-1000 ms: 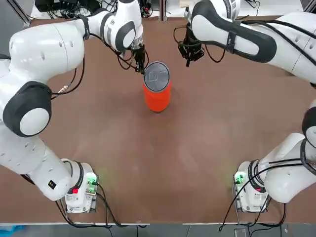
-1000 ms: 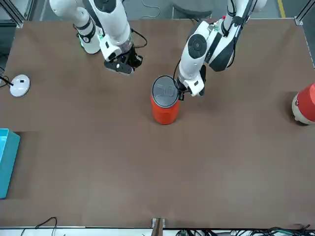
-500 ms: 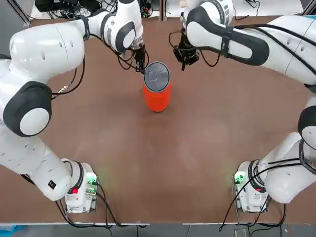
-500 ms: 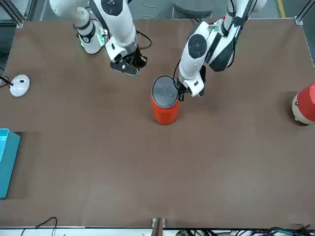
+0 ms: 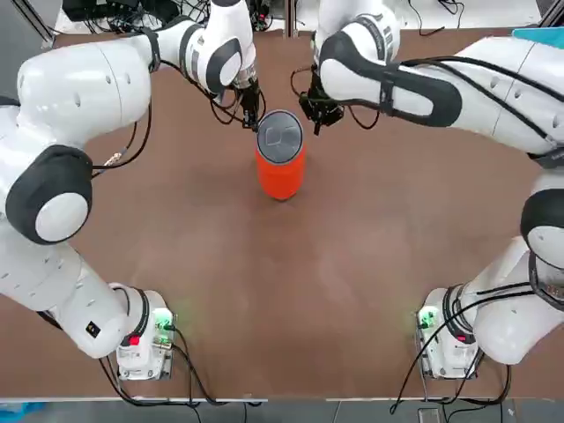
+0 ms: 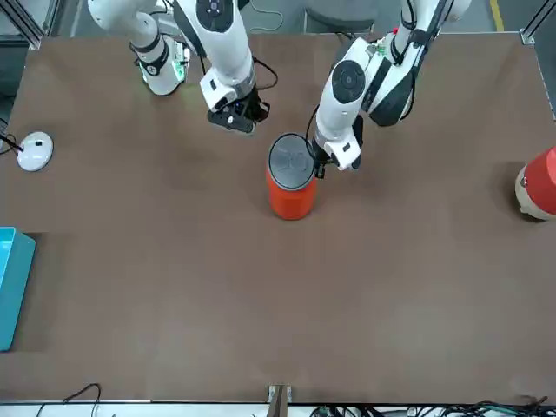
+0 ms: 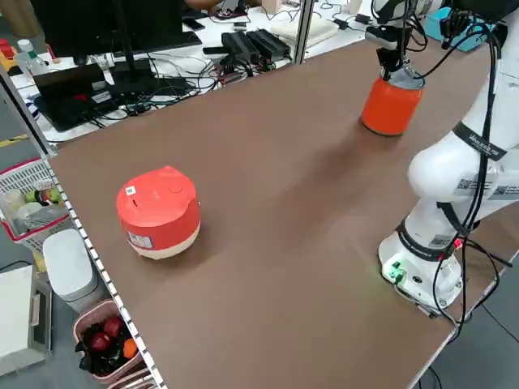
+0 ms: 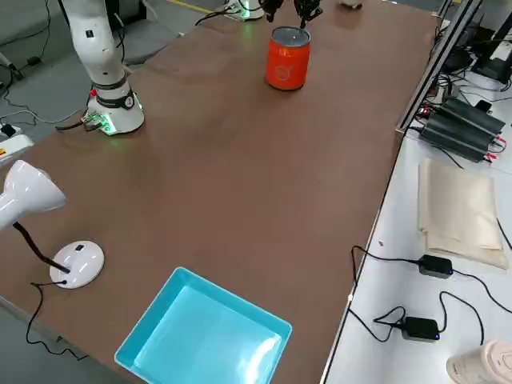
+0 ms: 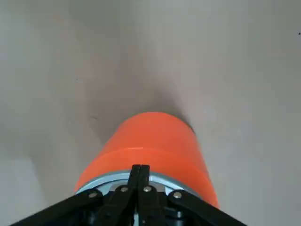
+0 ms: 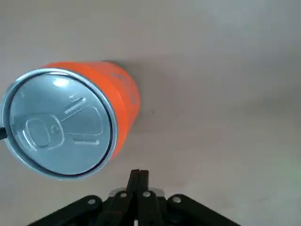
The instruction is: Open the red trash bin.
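Observation:
The red trash bin (image 5: 280,174) stands upright at the table's far middle, an orange-red cylinder with its round grey lid (image 5: 280,137) lying flat and closed. My left gripper (image 5: 248,118) is shut, its tip against the bin's silver rim (image 9: 113,178) on the bin's left side. In the left wrist view the shut fingertips (image 9: 139,170) rest on that rim above the orange wall (image 9: 150,141). My right gripper (image 5: 315,117) is shut and hovers just to the right of the lid, apart from it. The right wrist view shows the lid (image 10: 59,125) to one side of the shut fingers (image 10: 138,176).
A red and cream domed pot (image 6: 539,182) sits at the table's left edge, also visible as the pot (image 7: 158,211). A teal box (image 8: 204,336) and a white round lamp base (image 6: 35,150) lie at the right side. Bare brown table (image 5: 291,291) lies between the bin and the arms' bases.
My right gripper has swung left and come close to the bin's lid. The left gripper has stayed on the rim, and the lid has not moved.

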You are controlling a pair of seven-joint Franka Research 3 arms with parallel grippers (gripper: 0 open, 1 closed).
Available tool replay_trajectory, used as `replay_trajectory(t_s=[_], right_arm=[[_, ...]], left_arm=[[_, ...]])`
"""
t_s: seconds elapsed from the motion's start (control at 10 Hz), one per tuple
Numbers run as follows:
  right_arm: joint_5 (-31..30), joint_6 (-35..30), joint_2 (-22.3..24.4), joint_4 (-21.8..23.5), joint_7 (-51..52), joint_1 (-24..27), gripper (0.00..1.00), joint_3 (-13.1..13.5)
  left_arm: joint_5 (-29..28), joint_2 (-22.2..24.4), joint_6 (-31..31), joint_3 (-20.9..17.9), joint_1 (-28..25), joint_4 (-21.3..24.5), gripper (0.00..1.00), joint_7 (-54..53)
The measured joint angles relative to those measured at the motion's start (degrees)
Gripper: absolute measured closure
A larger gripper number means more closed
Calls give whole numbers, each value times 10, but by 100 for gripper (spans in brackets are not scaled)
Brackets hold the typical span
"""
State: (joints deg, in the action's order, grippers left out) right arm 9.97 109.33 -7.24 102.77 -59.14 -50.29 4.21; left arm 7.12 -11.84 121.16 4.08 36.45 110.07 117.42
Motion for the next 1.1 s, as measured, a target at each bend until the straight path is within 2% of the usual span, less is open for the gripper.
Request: replay_trajectory(t_s=[0.7,1.1], right_arm=[[4,100,-48,1,-57,-37,99,0],[4,130,-69,1,-62,-38,99,1]], left_arm=[[0,0,1,0,0,0,99,0],[0,0,1,0,0,0,99,0]])
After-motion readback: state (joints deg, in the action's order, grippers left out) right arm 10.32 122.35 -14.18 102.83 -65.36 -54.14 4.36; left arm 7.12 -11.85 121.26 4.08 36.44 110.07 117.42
